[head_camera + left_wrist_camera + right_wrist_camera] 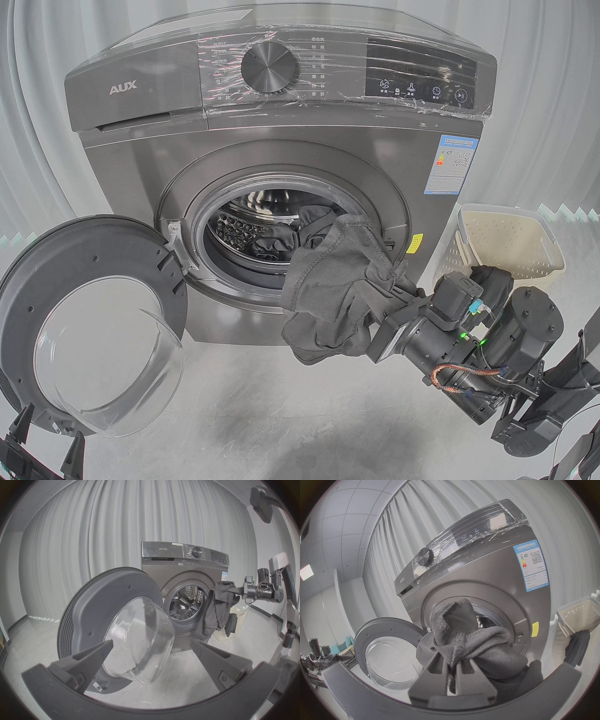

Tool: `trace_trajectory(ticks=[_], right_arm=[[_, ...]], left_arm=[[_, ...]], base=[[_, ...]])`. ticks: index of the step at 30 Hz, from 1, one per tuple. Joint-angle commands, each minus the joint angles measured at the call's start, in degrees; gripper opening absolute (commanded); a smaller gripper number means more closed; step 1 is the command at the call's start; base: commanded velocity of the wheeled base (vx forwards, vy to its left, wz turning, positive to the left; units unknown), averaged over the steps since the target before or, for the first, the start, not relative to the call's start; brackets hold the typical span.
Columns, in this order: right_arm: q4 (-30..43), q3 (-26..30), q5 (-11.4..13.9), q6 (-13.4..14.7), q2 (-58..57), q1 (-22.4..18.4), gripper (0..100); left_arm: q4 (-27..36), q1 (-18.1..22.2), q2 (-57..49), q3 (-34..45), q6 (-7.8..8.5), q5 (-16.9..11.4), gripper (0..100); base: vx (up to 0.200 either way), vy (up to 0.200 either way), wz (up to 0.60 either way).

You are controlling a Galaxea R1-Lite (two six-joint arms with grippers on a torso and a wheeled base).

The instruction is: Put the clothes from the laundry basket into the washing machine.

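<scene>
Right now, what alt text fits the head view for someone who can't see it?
The right hand holds a dark grey garment at the open mouth of the washing machine, with dark clothes already in the drum. Its door hangs open at left; the laundry basket stands at right.
</scene>
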Motion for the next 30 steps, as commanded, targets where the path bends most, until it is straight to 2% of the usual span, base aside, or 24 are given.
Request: trace_trajectory(ticks=[1, 3, 4, 5, 6, 7, 8, 11, 12, 14, 17, 20, 21, 24, 30], right_arm=[[0.01, -1.35, -0.12, 0.08, 1.16, 0.81, 0], [0.01, -1.79, -0.03, 0.79, 1.16, 0.81, 0], [-0.17, -2.32, 0.41, 1.31, 1.16, 0.9, 0], [-0.26, -2.49, 0.5, 1.31, 1.16, 0.99, 0], [-0.87, -3.2, 0.58, 1.4, 1.25, 1.52, 0], [-1.05, -3.37, 0.58, 1.4, 1.25, 1.69, 0], [-1.31, -4.25, 0.67, 1.31, 1.34, 2.13, 0], [-1.31, -4.51, 0.94, 1.4, 1.69, 2.22, 0], [-1.31, -4.51, 0.94, 1.4, 1.69, 2.22, 0], [-1.31, -4.87, 1.81, 1.4, 2.22, 2.22, 0], [-1.4, -6.62, 2.34, 1.4, 2.92, 1.95, 0], [-1.4, -9.96, 2.34, 1.75, 4.33, 1.87, 0], [-1.4, -9.96, 2.34, 1.75, 4.33, 1.87, 0], [-1.4, -10.67, 2.52, 2.46, 4.86, 2.22, 0], [-1.4, -11.63, 3.31, 2.54, 5.21, 2.13, 0]], left_arm=[[-0.86, 0.1, -1.01, 0.75, 0.19, -1.84, 100], [-4.46, 0.27, -0.66, -4.17, -2.88, -5.09, 100], [-4.99, 0.54, 1.01, -7.95, -3.85, -7.64, 100], [-4.73, 0.54, 1.89, -8.83, -3.85, -8.7, 100], [-3.85, 0.1, 4.26, -9.89, -3.85, -11.51, 100], [-3.67, 0.1, 4.88, -10.06, -3.85, -12.12, 100], [-3.67, 0.36, 9.27, -9.97, -3.76, -15.29, 100], [-6.04, 0.19, 18.76, -9.27, -3.5, -19.24, 100], [-6.04, 0.19, 18.76, -9.27, -3.5, -19.24, 100], [-12.2, -0.69, 26.23, -9.18, -3.32, -21.18, 100], [-18.44, -2.71, 34.5, -9.36, -2.62, -22.23, 100], [-23.71, -6.14, 42.32, -9.1, -2.0, -22.32, 100], [-23.71, -6.14, 42.32, -9.1, -2.0, -22.32, 100], [-29.42, -11.06, 50.05, -8.13, -2.09, -22.23, 100], [-34.87, -13.79, 58.49, -8.13, -1.92, -22.06, 100]], base=[[0.0, 0.0, 0.0], [0.0, 0.0, 0.0], [0.0, 0.0, 0.0], [0.0, 0.0, 0.0], [0.0, 0.0, 0.0], [0.0, 0.0, 0.0], [0.0, 0.0, 0.0], [0.0, 0.0, 0.0], [0.0, 0.0, 0.0], [0.0, 0.0, 0.0], [0.0, 0.0, 0.0], [0.0, 0.0, 0.0], [0.0, 0.0, 0.0], [0.0, 0.0, 0.0], [0.0, 0.0, 0.0]])
